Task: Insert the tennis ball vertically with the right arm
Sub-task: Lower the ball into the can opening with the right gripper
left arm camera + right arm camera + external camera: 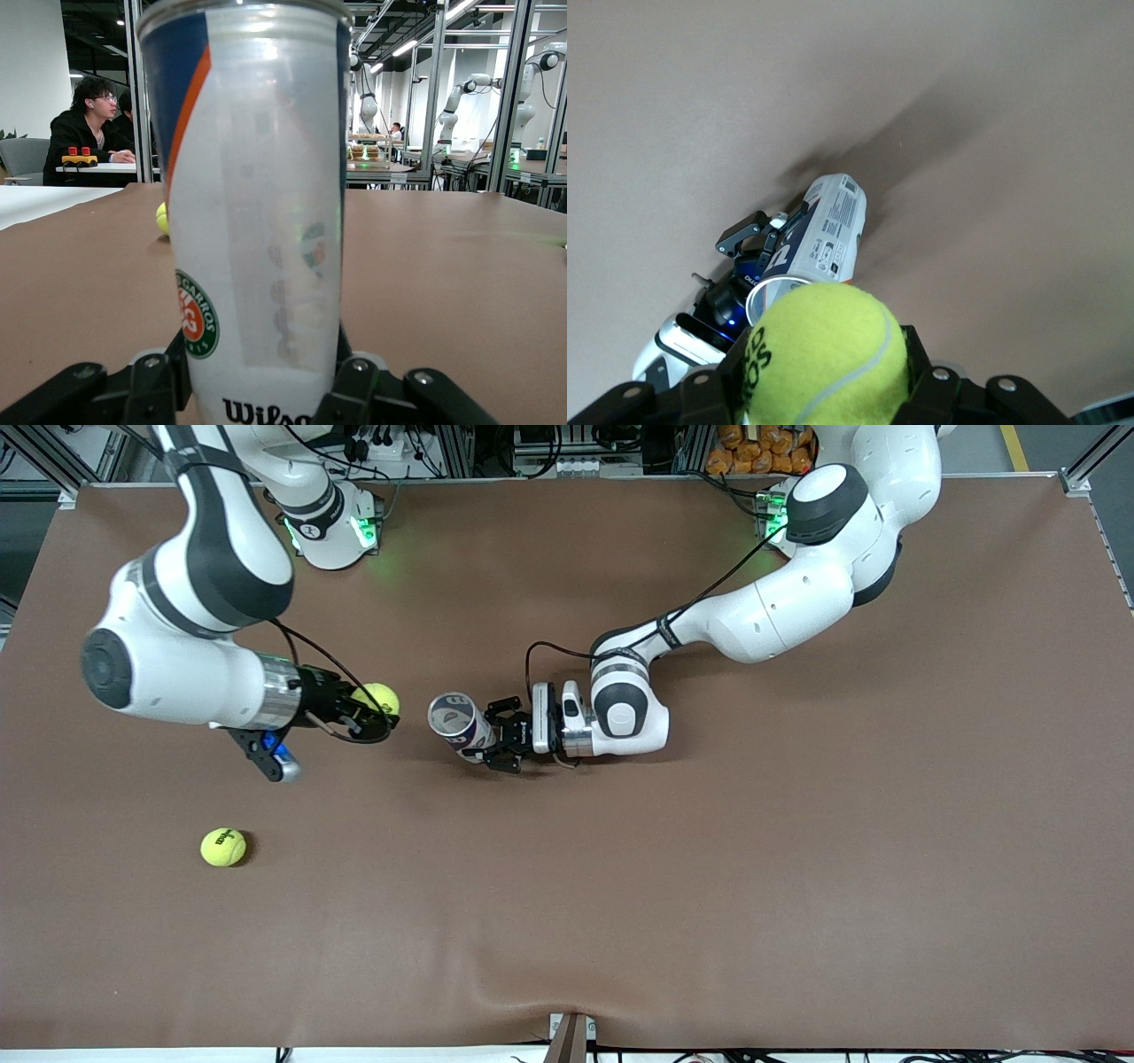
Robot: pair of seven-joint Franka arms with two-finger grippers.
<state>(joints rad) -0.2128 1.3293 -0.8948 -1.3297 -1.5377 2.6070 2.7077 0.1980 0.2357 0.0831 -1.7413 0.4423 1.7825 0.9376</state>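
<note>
Mid-table, the left gripper [498, 735] pinches the ball can [461, 726] upright, mouth open, while the right gripper [365, 713] clamps a tennis ball [376, 698] beside it toward the right arm's end — pickup done, insertion remains; spare ball [223, 847] unused.

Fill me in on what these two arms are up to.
The left gripper holds a tennis ball can upright on the table, fingers closed around it. The right gripper grips a tennis ball in the air beside the can, not yet above its opening. A second ball lies loose, nearer the front camera.
</note>
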